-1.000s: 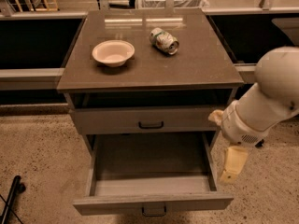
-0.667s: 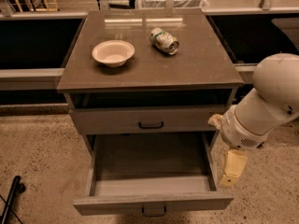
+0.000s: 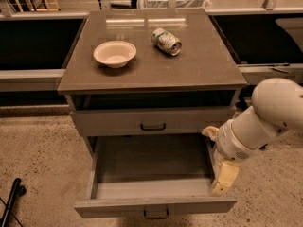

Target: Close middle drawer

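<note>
On the table [image 3: 203, 72] the bowl [image 3: 114, 54] lies left, the can [image 3: 166, 41] right and farther back. Below the table the middle drawer [image 3: 155, 205] juts forward — the gripper [image 3: 223, 179] beside its right wall.

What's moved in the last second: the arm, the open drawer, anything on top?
The gripper has eased slightly down and left, at the right-hand side of the pulled-out grey wood-grain middle drawer. Nothing was taken hold of or let go. Unchanged: that drawer is still open, and the pale round bowl and dented metal can sit where they were on the brown tabletop.
</note>
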Motion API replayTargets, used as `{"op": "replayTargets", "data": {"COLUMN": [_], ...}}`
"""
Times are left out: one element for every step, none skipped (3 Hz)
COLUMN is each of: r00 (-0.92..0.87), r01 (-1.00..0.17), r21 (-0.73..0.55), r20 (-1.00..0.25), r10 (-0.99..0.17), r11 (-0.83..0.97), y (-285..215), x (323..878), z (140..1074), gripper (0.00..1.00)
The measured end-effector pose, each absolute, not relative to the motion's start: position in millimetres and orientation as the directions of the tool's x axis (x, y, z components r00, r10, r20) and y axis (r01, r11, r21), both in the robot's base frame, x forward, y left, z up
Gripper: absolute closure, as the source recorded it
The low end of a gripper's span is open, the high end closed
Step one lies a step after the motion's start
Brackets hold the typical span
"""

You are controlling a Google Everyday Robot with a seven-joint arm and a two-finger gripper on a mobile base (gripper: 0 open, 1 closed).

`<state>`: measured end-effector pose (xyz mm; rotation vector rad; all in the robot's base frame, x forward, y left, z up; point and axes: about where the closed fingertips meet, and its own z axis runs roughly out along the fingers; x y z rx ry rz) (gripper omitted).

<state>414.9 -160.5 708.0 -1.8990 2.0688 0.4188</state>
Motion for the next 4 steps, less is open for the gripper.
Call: {"op": "replayTargets", "data": {"r00": [-0.031,-0.019,-0.019,-0.015], "r01": [-0.995,-0.986,-0.986,-0.988], "r21": [-0.064,-0.133,-0.133,-0.124], "r20": [-0.501,-0.507,-0.507,-0.524], "r10": [-0.865,-0.861,-0.861,-0.851], "r11": [0.072,0.100,0.100,0.094], "y": [-154,-155,-155,-149], "x": [421,440,440,442], "z": [657,656,656,626], "gripper": [0.00,0.00,0.00,0.00]}}
